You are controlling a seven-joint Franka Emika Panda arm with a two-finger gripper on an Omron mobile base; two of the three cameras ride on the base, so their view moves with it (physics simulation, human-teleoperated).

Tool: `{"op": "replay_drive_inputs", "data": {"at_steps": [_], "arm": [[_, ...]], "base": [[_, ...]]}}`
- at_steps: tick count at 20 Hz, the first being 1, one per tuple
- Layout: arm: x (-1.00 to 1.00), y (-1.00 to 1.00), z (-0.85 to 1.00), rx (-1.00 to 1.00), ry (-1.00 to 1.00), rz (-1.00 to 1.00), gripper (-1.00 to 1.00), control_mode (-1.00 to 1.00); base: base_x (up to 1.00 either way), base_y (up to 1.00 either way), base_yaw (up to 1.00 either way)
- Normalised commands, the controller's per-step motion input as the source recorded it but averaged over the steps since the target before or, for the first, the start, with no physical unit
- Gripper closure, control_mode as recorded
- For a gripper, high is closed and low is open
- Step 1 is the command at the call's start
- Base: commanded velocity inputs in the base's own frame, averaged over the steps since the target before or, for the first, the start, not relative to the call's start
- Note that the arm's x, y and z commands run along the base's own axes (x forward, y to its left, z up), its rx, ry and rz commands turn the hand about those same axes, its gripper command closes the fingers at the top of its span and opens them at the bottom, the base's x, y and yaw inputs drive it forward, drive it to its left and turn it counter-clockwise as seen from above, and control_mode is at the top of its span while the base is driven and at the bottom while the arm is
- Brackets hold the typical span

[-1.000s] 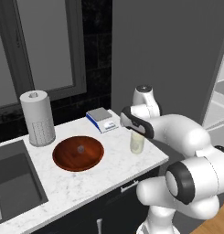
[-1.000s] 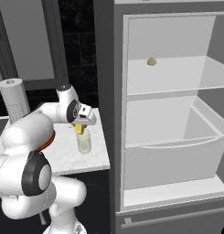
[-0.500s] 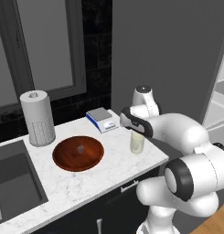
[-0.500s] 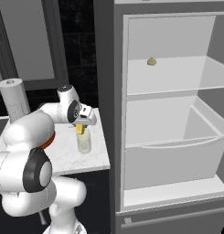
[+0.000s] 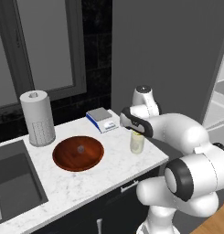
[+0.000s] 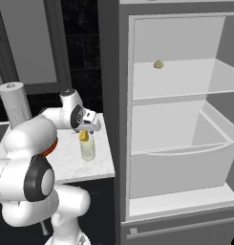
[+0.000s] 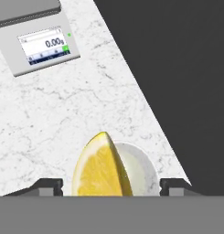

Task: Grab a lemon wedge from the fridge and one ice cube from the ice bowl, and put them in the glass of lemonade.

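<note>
The bright yellow lemon wedge point(image 7: 100, 167) is seen between the two dark fingertips point(image 7: 50, 185) of the pincer point(image 7: 111, 186), directly over the small clear tumbler of pale lemonade point(image 7: 137, 168); the tips stand wide, apart from the wedge on both sides, so no grip on it is shown. In the right base view the wedge point(image 6: 83, 136) sits at the mouth of the tumbler point(image 6: 88, 148), just under the pincer point(image 6: 85, 131). The tumbler point(image 5: 137, 143) stands on the white marbled counter point(image 5: 111, 157) near its right edge. To its left the wide reddish-brown wooden bowl point(image 5: 78, 153) is placed, with a tiny pale ice cube point(image 5: 79, 148) at its middle. Behind the tumbler a small grey digital scale point(image 5: 102, 119) is set. Farther left, a white perforated paper-towel cylinder point(image 5: 37, 118) stands upright. Beyond the counter's end the tall grey fridge point(image 6: 178, 119) is open, and a small beige lump point(image 6: 158, 64) lies on its upper shelf.
</note>
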Motion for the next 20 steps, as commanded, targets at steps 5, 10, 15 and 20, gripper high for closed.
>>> {"op": "replay_drive_inputs", "data": {"at_steps": [5, 10, 15, 20], "arm": [[0.0, 0.0, 0.0, 0.0, 0.01, 0.0, -1.0, -1.0], [0.0, -0.01, 0.0, 0.0, 0.0, 0.0, -1.0, -1.0], [-0.05, 0.01, 0.39, 0.0, -0.05, 0.0, -1.0, -1.0], [-0.02, 0.02, 0.26, 0.0, -0.07, 0.0, -1.0, -1.0]], "base": [[0.0, 0.0, 0.0], [0.0, 0.0, 0.0], [0.0, 0.0, 0.0], [0.0, 0.0, 0.0]]}}
